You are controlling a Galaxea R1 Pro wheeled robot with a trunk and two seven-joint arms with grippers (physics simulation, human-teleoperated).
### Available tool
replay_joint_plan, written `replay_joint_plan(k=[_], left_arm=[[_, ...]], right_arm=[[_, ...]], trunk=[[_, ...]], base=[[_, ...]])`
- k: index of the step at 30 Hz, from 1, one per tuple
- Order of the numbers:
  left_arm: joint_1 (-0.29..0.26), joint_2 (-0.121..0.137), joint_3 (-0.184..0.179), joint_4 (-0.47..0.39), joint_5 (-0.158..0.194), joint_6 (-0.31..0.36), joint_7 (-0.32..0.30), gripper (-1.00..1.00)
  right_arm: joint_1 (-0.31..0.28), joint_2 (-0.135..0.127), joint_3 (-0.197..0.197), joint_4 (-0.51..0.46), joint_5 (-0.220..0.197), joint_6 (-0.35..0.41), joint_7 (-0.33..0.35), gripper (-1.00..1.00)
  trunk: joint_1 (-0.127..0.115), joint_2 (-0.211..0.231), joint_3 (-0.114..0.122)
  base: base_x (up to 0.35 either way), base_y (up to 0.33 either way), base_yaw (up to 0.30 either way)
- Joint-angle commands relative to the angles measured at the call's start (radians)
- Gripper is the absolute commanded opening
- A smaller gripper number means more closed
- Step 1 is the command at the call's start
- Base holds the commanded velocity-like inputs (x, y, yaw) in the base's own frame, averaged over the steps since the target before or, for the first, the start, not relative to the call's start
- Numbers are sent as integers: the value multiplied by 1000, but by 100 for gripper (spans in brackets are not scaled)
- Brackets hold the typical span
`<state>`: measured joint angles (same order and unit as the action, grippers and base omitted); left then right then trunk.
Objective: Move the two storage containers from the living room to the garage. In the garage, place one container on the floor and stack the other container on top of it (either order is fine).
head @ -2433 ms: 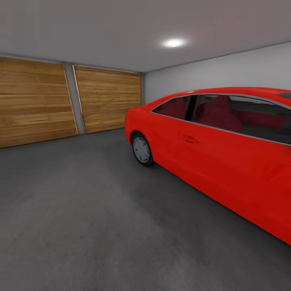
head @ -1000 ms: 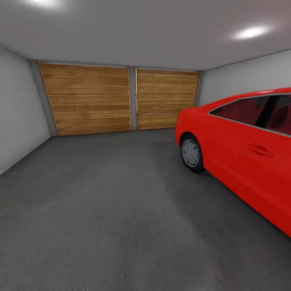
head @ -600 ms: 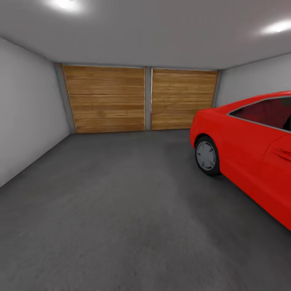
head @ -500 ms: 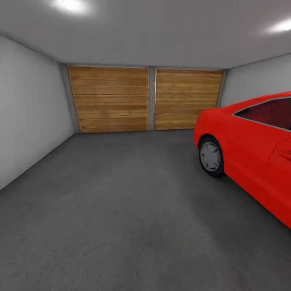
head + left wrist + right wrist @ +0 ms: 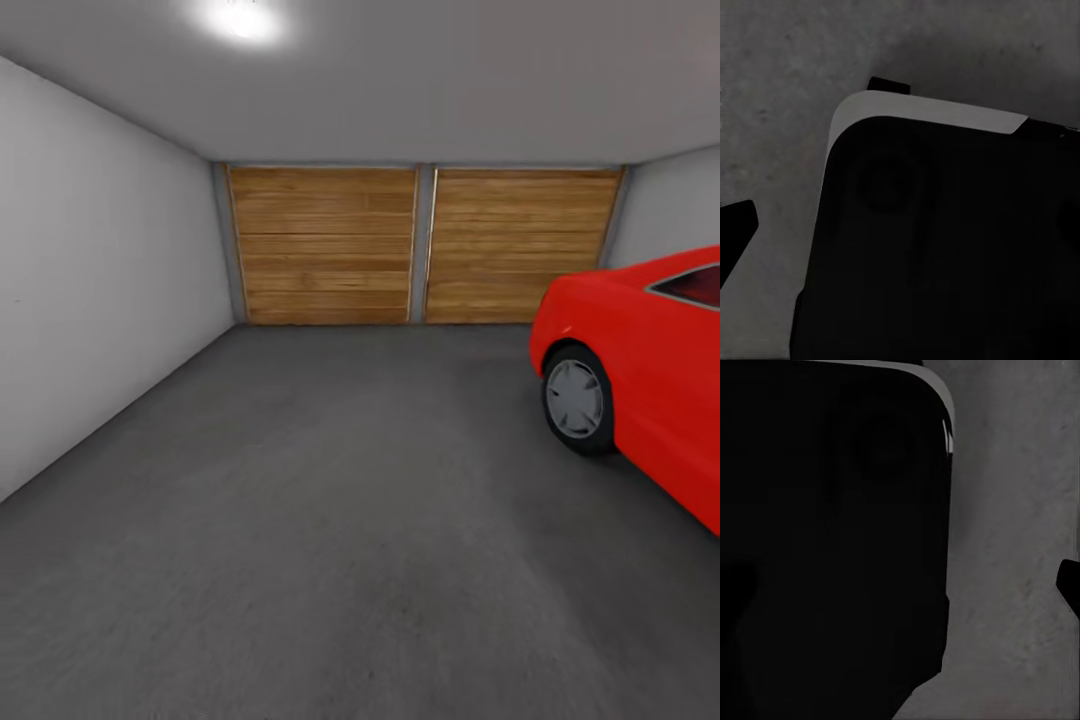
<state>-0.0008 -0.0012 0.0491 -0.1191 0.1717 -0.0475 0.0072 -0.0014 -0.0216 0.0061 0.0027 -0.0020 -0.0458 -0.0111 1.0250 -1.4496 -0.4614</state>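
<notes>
I am in the garage, looking across its dark grey concrete floor (image 5: 330, 500). The two storage containers are out of view. In the left wrist view, one dark fingertip (image 5: 736, 229) of my left gripper sticks in from the picture's edge, far from the middle, over bare concrete. A fingertip (image 5: 1071, 581) of my right gripper shows the same way in the right wrist view. Nothing is held between the fingers of either gripper. A dark rounded part of my own body (image 5: 945, 240) covers much of both wrist views.
A red car (image 5: 640, 380) stands at the right, its wheel (image 5: 577, 398) facing me. Two closed wooden garage doors (image 5: 420, 245) fill the far wall. A plain grey-white wall (image 5: 90, 280) runs along the left. Open floor lies between wall and car.
The camera has turned left: the car has slid to the picture's right edge, the doors have come to the middle, and the left wall has come into view.
</notes>
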Motion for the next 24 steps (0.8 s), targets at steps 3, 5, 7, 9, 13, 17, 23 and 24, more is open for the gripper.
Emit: replay_joint_plan(k=[3,5,7,9,13,17,23,24], left_arm=[[0,0,5,0,3,-2,0,100],[0,0,6,0,4,-2,0,100],[0,0,6,1,4,-2,0,100],[0,0,6,1,5,-2,0,100],[0,0,6,1,5,-2,0,100],[0,1,6,1,5,-2,0,100],[0,2,6,1,5,-2,0,100],[0,2,6,1,5,-2,0,100]], right_arm=[[0,0,1,0,1,-3,-1,100],[0,-1,2,0,1,-3,-1,100],[0,-1,3,0,2,-2,-1,100],[0,-1,3,0,2,-2,-1,100],[0,-1,4,0,2,-2,-1,100],[0,-1,4,0,2,-3,-1,100],[0,-1,3,0,2,-3,-1,100],[0,-1,3,0,2,-3,-1,100]], trunk=[[0,0,-1],[0,0,-1],[0,0,-1],[0,0,-1],[0,0,-1],[0,0,-1],[0,0,-1],[0,0,-1]], base=[[0,0,293],[0,0,293],[0,0,293],[0,0,293],[0,0,293],[0,0,293],[0,0,293],[0,0,293]])
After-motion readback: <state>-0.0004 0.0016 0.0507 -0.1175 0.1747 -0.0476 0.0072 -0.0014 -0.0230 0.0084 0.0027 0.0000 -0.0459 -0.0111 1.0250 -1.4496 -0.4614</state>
